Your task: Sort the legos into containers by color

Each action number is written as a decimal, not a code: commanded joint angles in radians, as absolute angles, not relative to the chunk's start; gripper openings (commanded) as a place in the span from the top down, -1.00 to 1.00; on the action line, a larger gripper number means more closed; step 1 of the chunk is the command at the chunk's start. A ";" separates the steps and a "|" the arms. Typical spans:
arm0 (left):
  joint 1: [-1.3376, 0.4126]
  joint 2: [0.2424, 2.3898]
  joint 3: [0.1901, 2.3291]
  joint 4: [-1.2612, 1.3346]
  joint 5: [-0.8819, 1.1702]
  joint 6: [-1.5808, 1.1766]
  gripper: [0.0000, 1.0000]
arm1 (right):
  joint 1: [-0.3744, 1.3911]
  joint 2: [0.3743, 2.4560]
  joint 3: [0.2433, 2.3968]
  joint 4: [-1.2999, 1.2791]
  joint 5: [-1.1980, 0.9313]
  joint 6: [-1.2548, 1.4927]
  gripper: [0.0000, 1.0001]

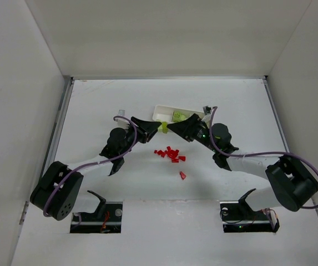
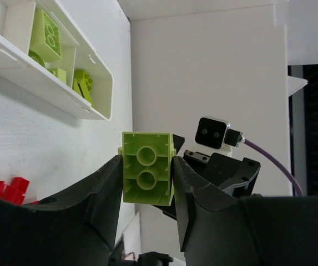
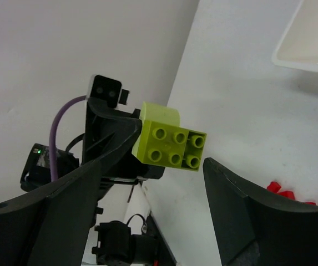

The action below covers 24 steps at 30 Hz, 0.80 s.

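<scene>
Yellow-green legos (image 2: 45, 34) inside white tray (image 2: 31, 72), red legos (image 1: 170, 154) on table (image 1: 147, 183)

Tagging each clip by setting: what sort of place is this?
Probably a lab robot test cell: a white table boxed in by plain white walls, left arm and right arm mounted at its near edge, a tray and legos laid out.

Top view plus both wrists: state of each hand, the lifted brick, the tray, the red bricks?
left hand: shut on the green brick, raised above the table
green brick: gripped by its sides, studs facing the right wrist camera
right hand: open, not touching the brick
tray: holds several green bricks
red bricks: loose cluster outside the tray
stray red brick: lies apart, nearer the arms' bases
</scene>
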<state>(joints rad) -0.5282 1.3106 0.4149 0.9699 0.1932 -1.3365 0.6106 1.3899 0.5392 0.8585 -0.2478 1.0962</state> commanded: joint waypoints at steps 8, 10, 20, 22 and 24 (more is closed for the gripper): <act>-0.521 1.296 0.443 1.081 0.259 -1.470 0.58 | 0.611 1.433 0.561 0.985 -0.310 1.124 -0.71; -0.516 1.296 0.443 1.085 0.267 -1.471 0.58 | 0.610 1.436 0.557 0.994 -0.301 1.135 -0.72; -0.519 1.307 0.439 1.100 0.281 -1.463 0.58 | 0.611 1.496 0.586 1.072 -0.341 1.201 -0.37; -0.524 1.313 0.445 1.103 0.287 -1.463 0.58 | 0.608 1.517 0.584 1.107 -0.342 1.222 -0.38; -0.524 1.315 0.446 1.104 0.291 -1.459 0.58 | 0.607 1.543 0.589 1.133 -0.354 1.245 -0.34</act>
<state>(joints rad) -0.5217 1.3136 0.4149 1.0145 0.2657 -1.4570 0.6102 1.5146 0.5495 1.0138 -0.3275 1.2037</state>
